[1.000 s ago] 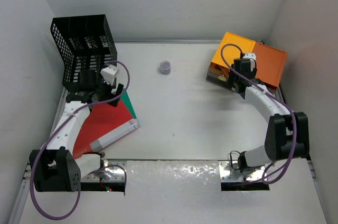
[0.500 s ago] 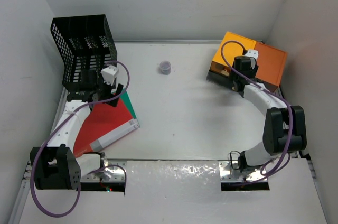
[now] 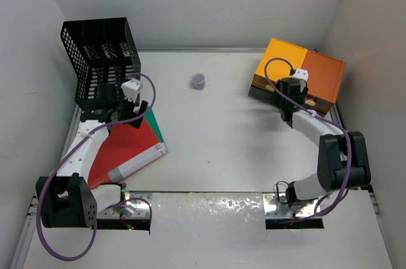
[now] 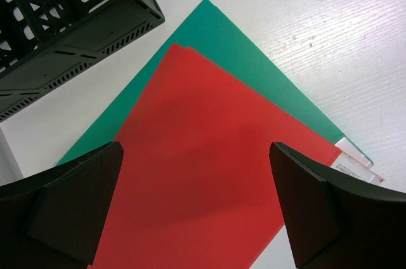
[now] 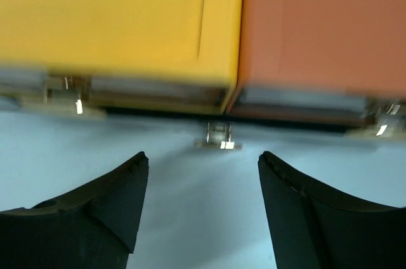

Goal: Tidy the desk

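The desk (image 3: pixel 222 136) is a white tabletop. My left gripper (image 3: pixel 141 115) hangs open over a red folder (image 3: pixel 130 145) that lies on a green folder (image 3: pixel 155 124). In the left wrist view its fingers (image 4: pixel 70 199) stand wide apart above the red folder (image 4: pixel 203 174), nothing between them. My right gripper (image 3: pixel 287 88) is open just in front of the drawer boxes (image 3: pixel 298 72). The right wrist view is blurred: the gripper (image 5: pixel 203 158) faces the yellow box (image 5: pixel 114 21) and the orange box (image 5: pixel 323 28), with a small metal piece (image 5: pixel 219 137) on the black drawer unit beneath them.
A black mesh rack (image 3: pixel 98 59) stands at the back left, its corner (image 4: pixel 63 21) close to the folders. A small grey-purple cup (image 3: pixel 198 80) sits at the back middle. White walls close in the desk on three sides.
My right gripper has moved only a little and is still just in front of the drawer boxes. The left arm and the folders have not moved.
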`<state>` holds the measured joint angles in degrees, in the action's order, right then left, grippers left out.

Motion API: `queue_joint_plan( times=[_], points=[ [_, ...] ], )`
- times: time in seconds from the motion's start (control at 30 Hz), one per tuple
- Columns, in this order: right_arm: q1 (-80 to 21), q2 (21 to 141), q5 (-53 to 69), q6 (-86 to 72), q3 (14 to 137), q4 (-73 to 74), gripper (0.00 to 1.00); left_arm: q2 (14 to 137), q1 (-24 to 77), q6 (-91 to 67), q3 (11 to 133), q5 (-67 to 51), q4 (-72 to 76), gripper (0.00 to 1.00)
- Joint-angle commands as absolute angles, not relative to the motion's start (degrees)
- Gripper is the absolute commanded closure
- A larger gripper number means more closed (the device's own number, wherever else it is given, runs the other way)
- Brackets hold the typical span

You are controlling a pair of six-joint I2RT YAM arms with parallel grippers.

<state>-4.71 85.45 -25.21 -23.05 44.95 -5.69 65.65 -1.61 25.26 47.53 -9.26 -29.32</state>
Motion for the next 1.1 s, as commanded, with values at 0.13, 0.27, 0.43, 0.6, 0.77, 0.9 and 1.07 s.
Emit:
queue_joint_plan(
  times=[0.13, 0.27, 0.43, 0.6, 0.77, 0.9, 1.07],
  points=[
    [-6.5, 82.79, -26.97, -27.51, 33.13, -22.76, 0.22, 65.65, -2.29, 25.66, 49.31, -9.93, -27.86, 0.0],
    [-6.33, 86.73, -30.67, -26.37, 33.75, -24.51, 0.24, 65.13, -2.2, 25.75, 48.87, -10.28, -27.86, 0.01],
    [-6.24, 91.58, -32.26, -24.53, 35.25, -29.25, 0.29, 65.21, -2.28, 25.84, 49.04, -10.28, -27.77, 0.0],
    [-5.98, 93.52, -34.79, -24.61, 35.6, -31.37, 0.4, 65.21, -2.2, 26.01, 49.04, -10.02, -27.86, 0.0],
    [-5.89, 94.3, -33.76, -23.38, 36.56, -32.17, 0.44, 65.57, -2.2, 26.02, 48.87, -10.02, -27.6, 0.0],
    [-5.8, 95.8, -33.05, -21.97, 38.58, -30.85, 0.45, 65.65, -2.2, 26.19, 48.96, -9.76, -27.77, 0.0],
    [-5.27, 96.59, -32.34, -22.06, 39.9, -29.62, 0.47, 65.48, -2.2, 26.1, 48.95, -9.76, -28.12, 0.01]
  ],
)
